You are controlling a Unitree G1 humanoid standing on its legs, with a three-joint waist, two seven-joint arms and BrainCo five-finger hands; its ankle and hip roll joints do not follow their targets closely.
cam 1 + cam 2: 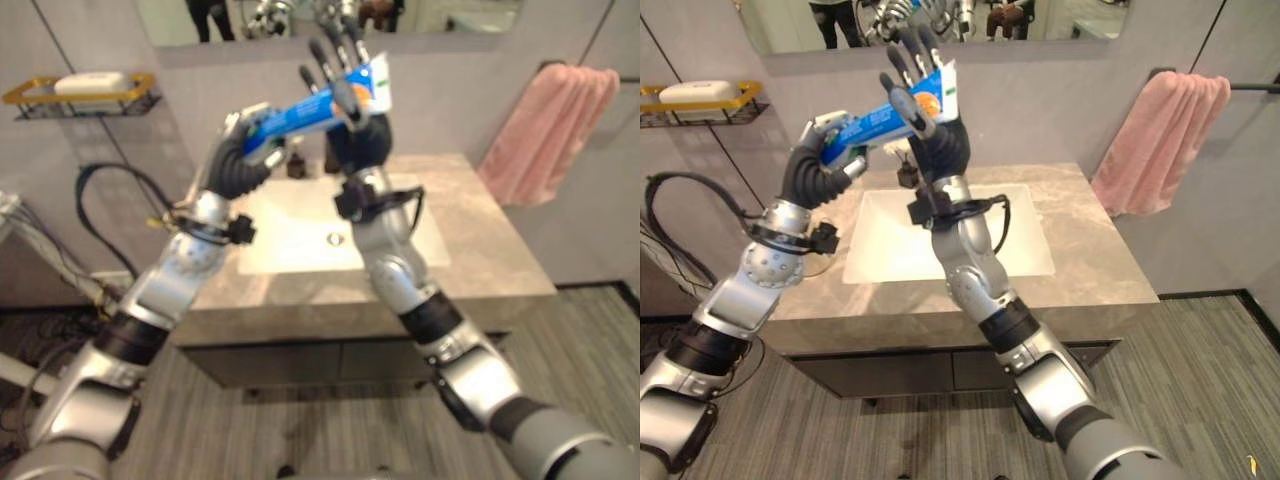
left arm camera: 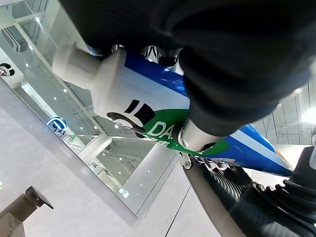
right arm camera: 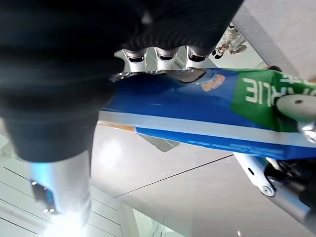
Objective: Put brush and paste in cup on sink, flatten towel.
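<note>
Right now you have both hands raised in the upper middle of the head views, above the sink, around one blue, green and white toothpaste tube [image 1: 890, 115] with a white screw cap. Your left hand [image 1: 825, 150], coming in from the lower left, has its fingers curled round the cap end of the tube; its wrist view shows the white cap [image 2: 79, 66] sticking out past the dark cover and a silver finger [image 2: 195, 136] clamped across the green band. Your right hand [image 1: 925, 95] sits at the tube's flat crimped end, fingers pointing up almost straight and lying along the tube's far side, thumb [image 1: 908, 108] across its front, the hand just starting to close and the tube not yet pinched between them. The tube slopes, with its crimped end higher, toward the upper middle of the frame.

Below the hands you see the white rectangular basin [image 1: 880, 250] set in a grey-brown stone counter [image 1: 1090, 260]. A pink towel [image 1: 1160, 140] hangs bunched from a rail at the upper right. At the upper left, a yellow-rimmed wire shelf [image 1: 700, 105] carries a white block.
</note>
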